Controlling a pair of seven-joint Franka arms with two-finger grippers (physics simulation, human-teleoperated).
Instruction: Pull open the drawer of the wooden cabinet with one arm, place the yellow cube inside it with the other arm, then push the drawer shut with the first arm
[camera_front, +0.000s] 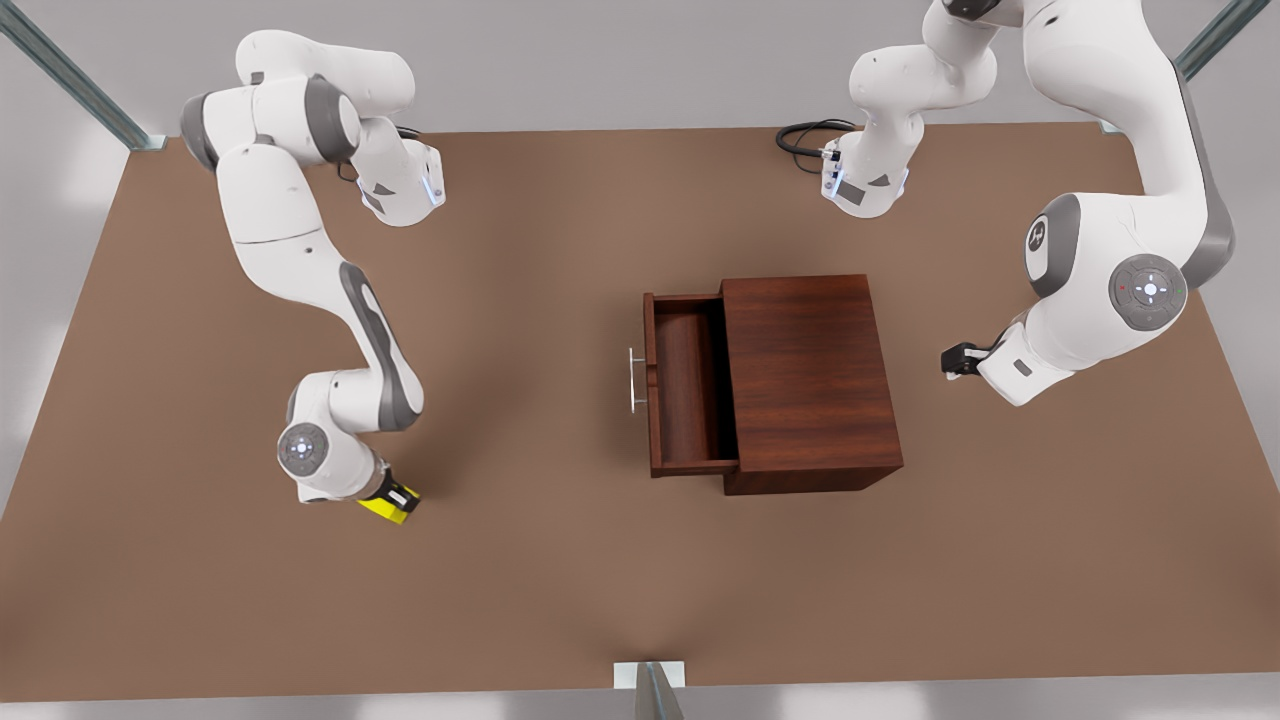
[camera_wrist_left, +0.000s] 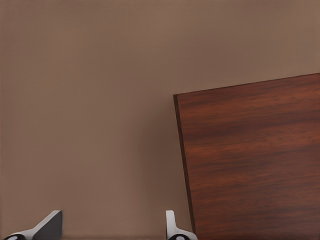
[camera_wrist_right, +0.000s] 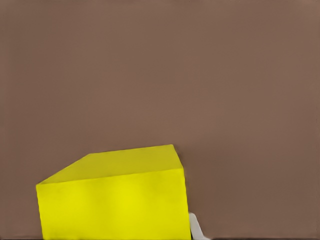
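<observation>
Drawer (camera_front: 688, 395) is pulled out of the wooden cabinet (camera_front: 808, 380) toward the front view's left and sits empty, so step one looks done. Yellow cube (camera_front: 388, 508) is clamped in the right gripper (camera_front: 397, 497) jaws, low over the table (camera_front: 560, 560), well apart from the drawer. Left gripper (camera_wrist_left: 112, 227) waits past the cabinet's far side, jaws wide and empty; placing the cube and pushing shut remain.

The wooden cabinet (camera_front: 810, 375) and its drawer (camera_front: 688, 395) show dark reddish-brown wood grain with a smooth, faintly satin finish; the handle (camera_front: 635, 379) looks like thin polished metal. The yellow cube (camera_wrist_right: 117, 200) is plain, smooth and matt. The brown surface (camera_front: 560, 560) is flat and matt.
</observation>
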